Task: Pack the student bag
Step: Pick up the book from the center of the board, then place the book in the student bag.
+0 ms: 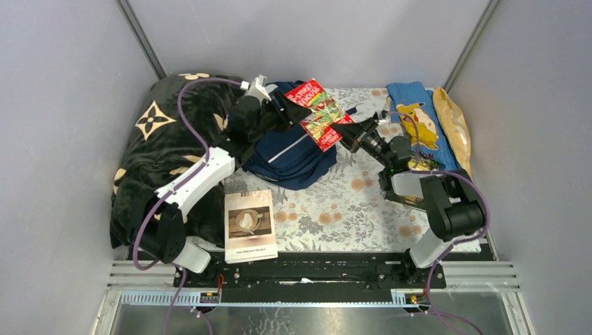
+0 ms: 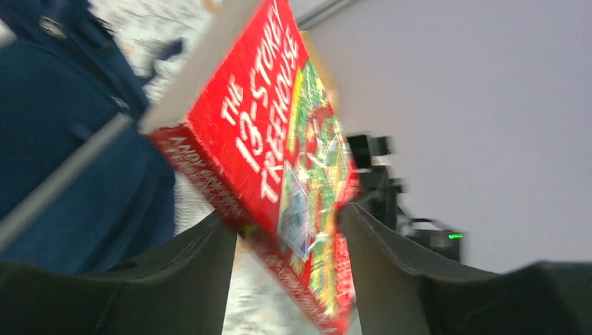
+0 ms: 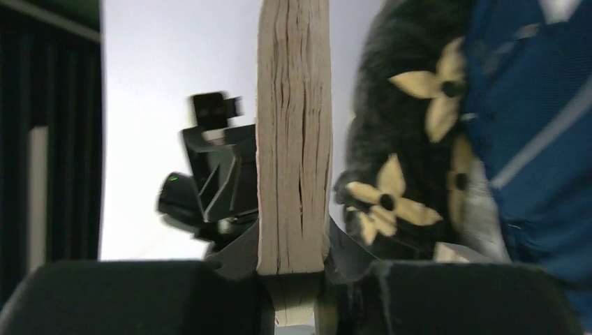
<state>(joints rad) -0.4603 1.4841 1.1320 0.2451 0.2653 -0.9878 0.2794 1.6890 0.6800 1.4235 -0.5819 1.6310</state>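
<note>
The student bag [image 1: 290,157] is lying slumped on the flowered table cover [image 1: 335,209] toward the back of the table, its navy fabric and one white stripe facing up, with its left side pressing against the black blanket with tan flowers [image 1: 160,139]. Just above the bag's upper right part, a red book [image 1: 321,112] is hanging in the air between the two arms, tilted, with its cover turned mostly upward. The right gripper [image 1: 347,131] is pinching the book's lower right end; from the right wrist camera the two fingers are squeezing the pale page block from either side, firmly clamped on it. The left gripper [image 1: 292,110] is at the book on the opposite side. In the left wrist view its jaws are standing apart with the book's spine and cover filling the gap between them, but I cannot tell whether they are actually pressing on it. A second book with a coffee cup on its cover [image 1: 249,225] is lying flat near the front edge, close to the bag. Over at the right a lighter blue cloth with a yellow cartoon figure [image 1: 412,105] is lying beside a tan packet [image 1: 454,125].
</note>
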